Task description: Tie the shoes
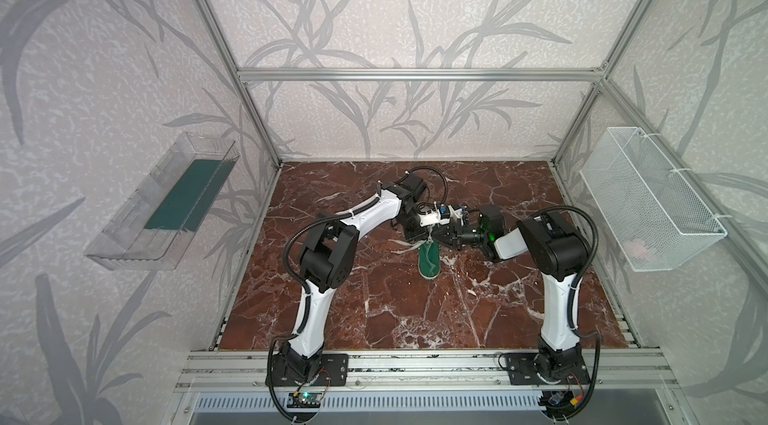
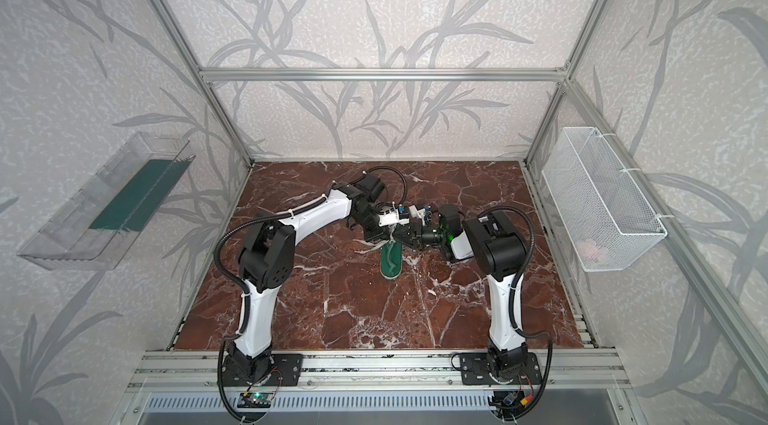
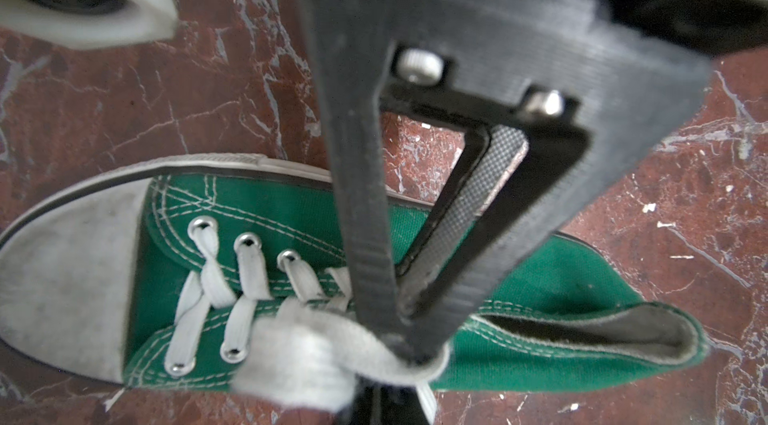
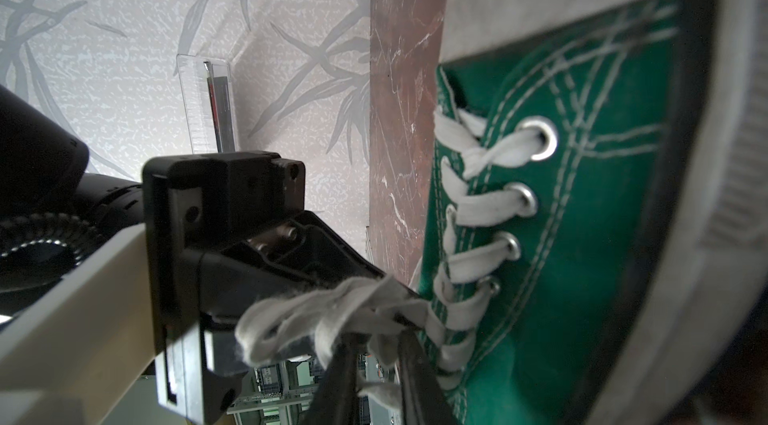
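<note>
The left hand [image 3: 409, 354] is clenched, its fingertips pinched on a bunched loop of the white laces [image 3: 316, 344] just above the top eyelets of the shoe [image 3: 291, 211]. The right hand [image 4: 380, 346] meets it almost tip to tip from the opposite side. Its dark fingers [image 4: 347, 377] stand slightly apart with lace strands draped over and between them, but that corner of the right wrist view is too blurred to tell whether they truly grasp the lace.

The green canvas shoe lies on its sole directly beneath both hands. Its scuffed white toe cap [image 3: 62, 277] is to one side of the left hand's pinch and the open heel collar [image 3: 602, 331] to the other. In both top views the heel end shows clear of the hands, toward the arm bases, and a loose lace end [image 1: 405, 251] trails on the red marble table [image 1: 374, 306] on the left hand's side of the shoe.

Farther out and well apart from either hand, a clear tray [image 1: 124, 252] with a green floor hangs on the wall beyond the left arm. A white wire basket [image 1: 623, 178] hangs on the wall beyond the right arm.
</note>
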`<state>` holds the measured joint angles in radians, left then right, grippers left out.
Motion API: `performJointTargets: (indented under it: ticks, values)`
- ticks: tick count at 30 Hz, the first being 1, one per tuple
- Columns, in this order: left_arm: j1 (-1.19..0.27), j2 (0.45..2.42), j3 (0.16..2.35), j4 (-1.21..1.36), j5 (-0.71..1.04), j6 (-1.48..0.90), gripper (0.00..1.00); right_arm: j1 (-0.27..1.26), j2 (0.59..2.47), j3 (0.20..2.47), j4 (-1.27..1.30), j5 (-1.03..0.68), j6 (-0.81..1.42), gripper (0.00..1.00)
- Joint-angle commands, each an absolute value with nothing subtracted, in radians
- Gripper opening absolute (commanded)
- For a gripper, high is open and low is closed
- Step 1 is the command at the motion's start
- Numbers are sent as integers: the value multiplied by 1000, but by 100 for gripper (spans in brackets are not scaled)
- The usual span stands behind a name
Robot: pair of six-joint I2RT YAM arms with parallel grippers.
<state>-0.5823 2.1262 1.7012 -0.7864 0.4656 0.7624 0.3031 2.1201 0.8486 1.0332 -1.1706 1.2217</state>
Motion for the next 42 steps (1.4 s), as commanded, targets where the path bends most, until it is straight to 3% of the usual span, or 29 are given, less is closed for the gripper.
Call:
performJointTargets:
  ticks: [1, 11, 21, 34, 42]
  values:
    - [-587, 2143, 1730, -806, 489, 755, 0, 310, 2133, 870, 1026, -1184, 1198, 18]
    - [-586, 2145, 1734, -783, 500, 708, 0, 313, 2140, 866, 1025, -1179, 1194, 15]
    - [-583, 2133, 1723, -790, 492, 700, 0, 311, 2143, 862, 1038, -1173, 1195, 0]
    - [-552, 2070, 1678, -771, 504, 698, 31, 305, 2108, 853, 944, -1155, 1106, 0]
    - [-512, 2006, 1612, -707, 573, 659, 44, 306, 2096, 862, 921, -1152, 1091, 0]
